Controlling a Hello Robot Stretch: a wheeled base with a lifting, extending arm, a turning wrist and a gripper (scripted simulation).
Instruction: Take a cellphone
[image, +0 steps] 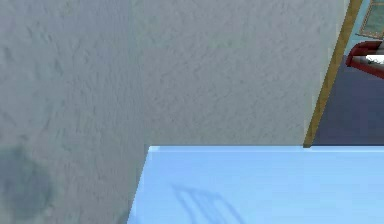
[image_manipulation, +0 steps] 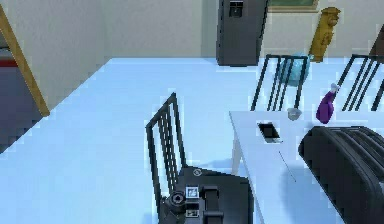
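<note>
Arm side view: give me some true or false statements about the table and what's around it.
1. The cellphone lies flat on the white table. True.
2. The purple bottle stands on the floor. False: it stands on the table, farther back than the cellphone.
3. A black bag sits to the right of the cellphone. True.
4. The dark chair left of the table has tipped over. False: it stands upright.
5. The fridge at the far wall is white. False: it is dark.
</note>
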